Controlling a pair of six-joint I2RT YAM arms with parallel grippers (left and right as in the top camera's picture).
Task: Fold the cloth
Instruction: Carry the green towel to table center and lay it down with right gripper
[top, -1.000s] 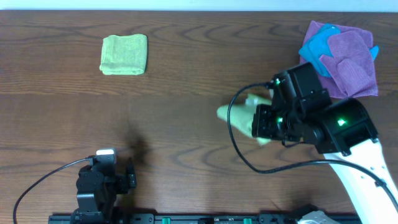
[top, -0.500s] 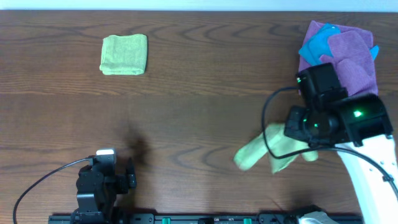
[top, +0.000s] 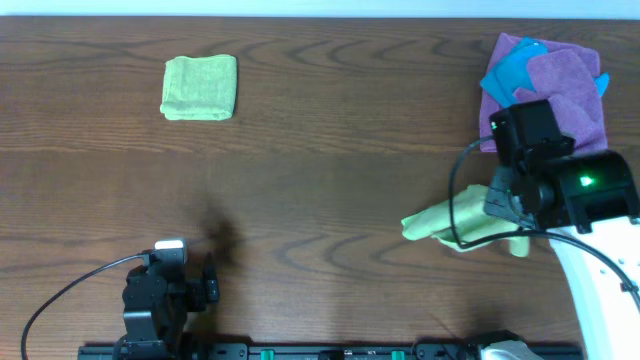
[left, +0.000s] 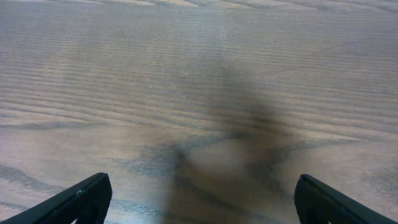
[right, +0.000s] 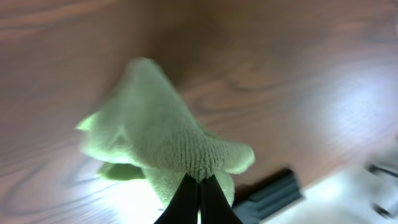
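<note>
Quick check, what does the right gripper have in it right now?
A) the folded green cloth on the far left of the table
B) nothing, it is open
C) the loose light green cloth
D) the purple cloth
C: in the right wrist view, the right gripper is pinched shut on a ridge of the loose light green cloth, which bunches up around its tips.

Far left on the dark wooden desk (top: 330, 170): folded green towel (top: 199, 88), lying flat. Far right: purple cloth (top: 572, 92) heaped over blue cloth (top: 513, 66), possibly two pieces.
</note>
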